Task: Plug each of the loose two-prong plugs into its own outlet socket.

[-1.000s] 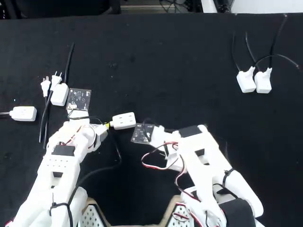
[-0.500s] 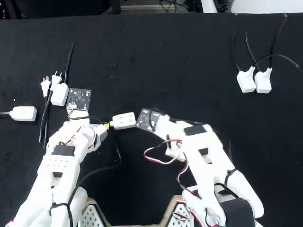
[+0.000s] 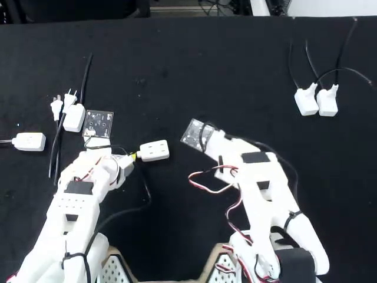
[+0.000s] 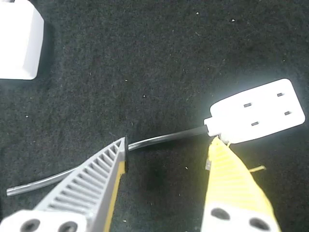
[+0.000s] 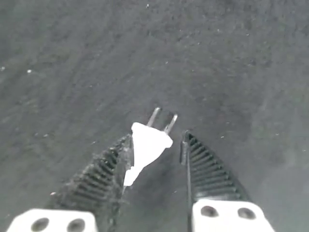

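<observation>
Table point(image 3: 194, 71): black cloth. We see both arms coming in from the near edge.
Left gripper point(image 4: 169, 142): jaws wide apart and holding nothing. The black cable point(image 4: 149, 142) runs crosswise past both fingertips.
Outlet socket point(image 4: 256, 111): white, lying flat on the cloth with two pairs of slots facing up. The tip of the yellow finger point(image 4: 231, 179) comes right up to the end where the cable enters. In the high view we place it mid-table, just beyond the left arm's tip.
Right gripper point(image 5: 157, 137): jaws partly apart, not closed onto anything we can see.
Two-prong plug point(image 5: 149, 140): white, sitting between the right gripper's fingers with its prongs pointing away from the wrist. It leans against one finger, with a dark gap to the other. We cannot tell whether it rests on the cloth or hangs clear of it.
Right arm, high view: its head sits to the right of the outlet socket, apart from it.
Loose plugs point(image 3: 57, 107): two small white ones side by side at far left, just beside a white adapter point(image 3: 73, 118).
Second outlet socket point(image 3: 28, 141): white, near the left edge, well apart from the first.
White blocks point(image 3: 306, 101): two at far right, touching side by side. We note thin black cables running from them toward the far edge.
</observation>
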{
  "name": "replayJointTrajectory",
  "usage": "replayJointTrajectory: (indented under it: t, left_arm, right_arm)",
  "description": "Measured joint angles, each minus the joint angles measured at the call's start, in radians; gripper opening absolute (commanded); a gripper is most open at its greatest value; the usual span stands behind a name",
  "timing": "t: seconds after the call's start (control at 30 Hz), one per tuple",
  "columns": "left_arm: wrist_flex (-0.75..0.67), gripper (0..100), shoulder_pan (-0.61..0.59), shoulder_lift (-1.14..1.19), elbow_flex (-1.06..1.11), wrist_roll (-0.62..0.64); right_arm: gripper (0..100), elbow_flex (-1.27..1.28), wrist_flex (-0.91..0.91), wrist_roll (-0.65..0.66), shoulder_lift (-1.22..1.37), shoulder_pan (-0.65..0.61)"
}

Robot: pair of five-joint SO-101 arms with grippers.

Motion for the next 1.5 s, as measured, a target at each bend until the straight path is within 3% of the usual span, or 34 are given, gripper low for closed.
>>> replayJointTrajectory:
  t: [0.73, 0.93, 1.33, 1.5]
  left_arm:
    - [0.0, 27, 0.0, 0.0, 0.0, 0.0]
    - [0.0, 27, 0.002, 0.0, 0.0, 0.0]
    - [0.0, 27, 0.002, 0.0, 0.0, 0.0]
    - [0.0, 27, 0.002, 0.0, 0.0, 0.0]
  right_arm:
    - [15.9, 0.018, -0.037, 0.006, 0.0, 0.075]
    - [15.9, 0.066, -0.044, 0.006, -0.003, -0.009]
    - [15.8, 0.074, -0.044, 0.006, 0.0, -0.012]
    - [1.1, 0.075, -0.044, 0.002, 0.0, -0.012]
